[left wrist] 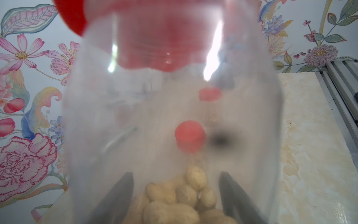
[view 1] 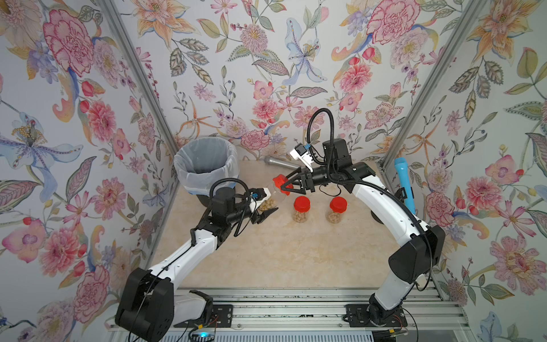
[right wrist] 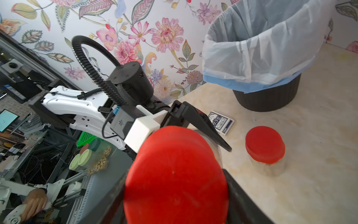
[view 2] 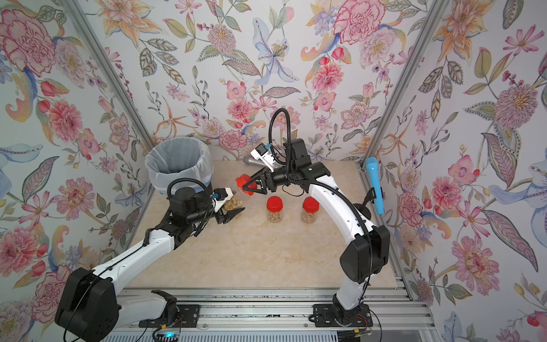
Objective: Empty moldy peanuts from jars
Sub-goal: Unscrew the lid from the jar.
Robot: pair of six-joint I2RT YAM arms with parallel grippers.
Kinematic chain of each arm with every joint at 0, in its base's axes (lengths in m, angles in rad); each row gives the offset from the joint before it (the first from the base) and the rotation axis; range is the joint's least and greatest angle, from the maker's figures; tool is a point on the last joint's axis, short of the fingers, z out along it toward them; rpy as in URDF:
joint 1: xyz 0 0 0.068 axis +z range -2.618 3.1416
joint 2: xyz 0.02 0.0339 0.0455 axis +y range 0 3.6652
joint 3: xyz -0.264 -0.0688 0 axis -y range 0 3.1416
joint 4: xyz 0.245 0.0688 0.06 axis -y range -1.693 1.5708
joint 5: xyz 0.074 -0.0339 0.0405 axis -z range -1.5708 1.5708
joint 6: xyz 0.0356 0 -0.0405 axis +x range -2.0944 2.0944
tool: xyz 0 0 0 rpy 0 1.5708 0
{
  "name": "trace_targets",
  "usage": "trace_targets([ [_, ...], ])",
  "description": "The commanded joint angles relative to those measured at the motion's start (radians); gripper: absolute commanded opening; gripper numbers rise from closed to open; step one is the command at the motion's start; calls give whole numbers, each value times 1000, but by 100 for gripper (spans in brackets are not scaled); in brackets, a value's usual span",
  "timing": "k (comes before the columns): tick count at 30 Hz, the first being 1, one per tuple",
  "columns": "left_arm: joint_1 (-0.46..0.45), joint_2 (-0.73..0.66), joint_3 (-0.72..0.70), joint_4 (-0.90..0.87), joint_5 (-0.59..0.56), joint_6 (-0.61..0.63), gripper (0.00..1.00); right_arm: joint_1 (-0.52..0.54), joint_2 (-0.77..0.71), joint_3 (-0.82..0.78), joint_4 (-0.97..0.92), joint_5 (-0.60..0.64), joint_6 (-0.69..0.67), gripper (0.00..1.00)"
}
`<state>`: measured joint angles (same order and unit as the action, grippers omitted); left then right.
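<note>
My left gripper point(view 1: 270, 208) point(left wrist: 176, 174) is shut on a clear jar point(view 1: 273, 197) point(left wrist: 170, 116), held tilted above the table beside the bin. Moldy peanuts point(view 1: 266, 205) point(left wrist: 184, 195) lie heaped at its lower end, between the fingers point(left wrist: 120, 195). At the jar's mouth my right gripper point(view 1: 282, 183) point(right wrist: 174, 175) is shut on its red lid point(view 1: 279, 180) point(right wrist: 174, 174). Whether the lid is loose cannot be told. In both top views two more jars point(view 1: 301, 211) point(view 2: 309, 210) stand upright with lids on and peanuts inside.
A black bin with a white bag point(view 1: 205, 165) point(right wrist: 267, 97) stands at the back left, just behind the left wrist. A card deck point(right wrist: 220, 122) lies near it. A silver microphone point(view 1: 281, 163) lies at the back wall and a blue one point(view 1: 404, 183) stands at the right edge.
</note>
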<state>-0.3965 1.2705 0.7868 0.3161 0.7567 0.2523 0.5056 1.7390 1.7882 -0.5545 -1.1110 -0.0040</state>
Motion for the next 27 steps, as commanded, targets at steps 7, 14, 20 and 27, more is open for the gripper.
trace_targets([
  [7,-4,12,-4,-64,15,32,25,26,-11,41,54,-119,6,65],
  [14,-3,6,-7,-56,10,28,24,7,-6,43,57,-8,36,64],
  [20,-4,-8,-8,-53,5,25,24,-22,0,42,59,130,78,65],
  [27,-2,-15,-10,-54,-15,28,24,-52,-38,3,92,218,120,65],
])
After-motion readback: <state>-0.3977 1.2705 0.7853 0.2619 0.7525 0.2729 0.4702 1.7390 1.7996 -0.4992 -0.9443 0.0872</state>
